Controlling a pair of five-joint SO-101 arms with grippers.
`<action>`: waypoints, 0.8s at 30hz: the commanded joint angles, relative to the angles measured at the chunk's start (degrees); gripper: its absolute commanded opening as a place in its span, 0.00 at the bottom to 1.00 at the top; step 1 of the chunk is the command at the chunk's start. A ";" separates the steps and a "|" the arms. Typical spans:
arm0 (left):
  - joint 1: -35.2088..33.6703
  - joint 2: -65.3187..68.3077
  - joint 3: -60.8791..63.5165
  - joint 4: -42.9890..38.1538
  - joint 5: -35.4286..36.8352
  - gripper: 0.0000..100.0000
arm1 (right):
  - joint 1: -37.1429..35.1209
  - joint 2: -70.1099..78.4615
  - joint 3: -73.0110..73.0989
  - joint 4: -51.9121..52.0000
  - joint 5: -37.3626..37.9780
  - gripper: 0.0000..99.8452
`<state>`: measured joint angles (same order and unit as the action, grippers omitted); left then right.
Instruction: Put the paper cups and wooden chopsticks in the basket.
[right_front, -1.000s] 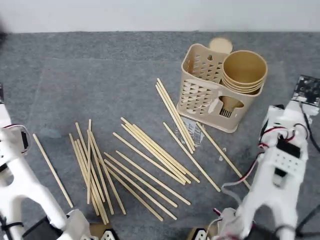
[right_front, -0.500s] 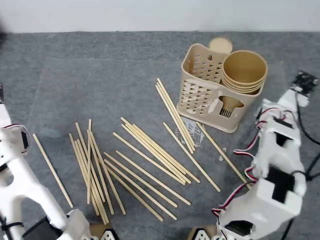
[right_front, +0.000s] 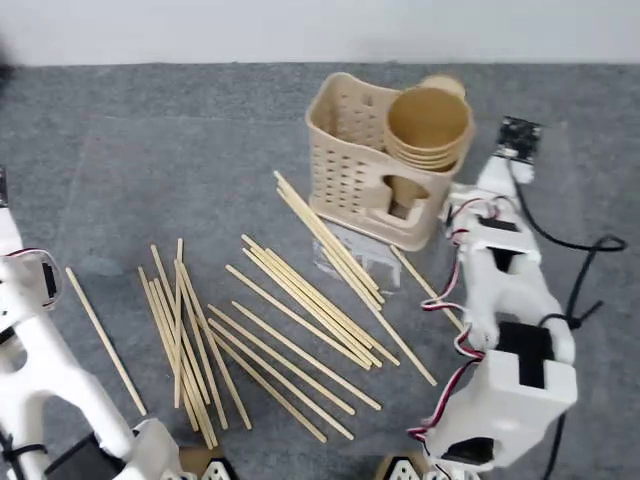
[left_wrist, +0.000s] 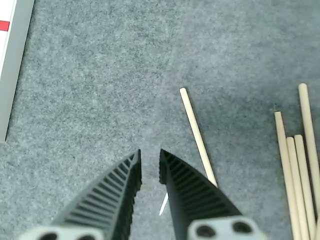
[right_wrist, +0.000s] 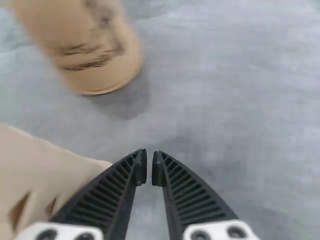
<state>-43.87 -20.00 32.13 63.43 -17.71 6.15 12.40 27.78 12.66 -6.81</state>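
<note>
left arm (right_front: 40, 360): reaching out above the left side of the table; left gripper (left_wrist: 150, 155), jaws slightly parted. right arm (right_front: 510, 300): stretched forward; right gripper (right_wrist: 149, 167), jaws closed together.

A beige plastic basket (right_front: 362, 160) with perforated walls stands upright toward the far right of the grey counter (right_front: 200, 130). A stack of tan paper cups (right_front: 428, 125) sits mouth-up in the basket's right compartment, rims above the wall. One more paper cup (right_front: 444, 84) lies just behind the basket on the counter, its pose unclear. Pale wooden chopsticks (right_front: 300, 320) lie flat and scattered in front: a crossed bundle (right_front: 185, 335) at the left, a fanned group in the middle, a few (right_front: 325, 235) slanting up to the basket's front wall, and a single stick (right_front: 105, 340) apart at the far left.
</note>
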 joint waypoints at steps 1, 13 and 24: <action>-0.09 -2.02 -0.31 -0.79 0.26 0.07 | -4.44 -0.22 -3.08 -1.01 0.26 0.03; -2.73 -2.02 -0.40 -1.14 0.53 0.07 | -1.63 -0.04 -18.46 18.24 1.05 0.08; -4.66 -2.11 -0.48 -1.14 0.44 0.07 | -2.59 10.95 -42.37 23.87 -1.49 0.27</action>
<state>-48.18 -20.00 32.13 63.43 -17.63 4.40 20.75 -5.36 36.04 -7.96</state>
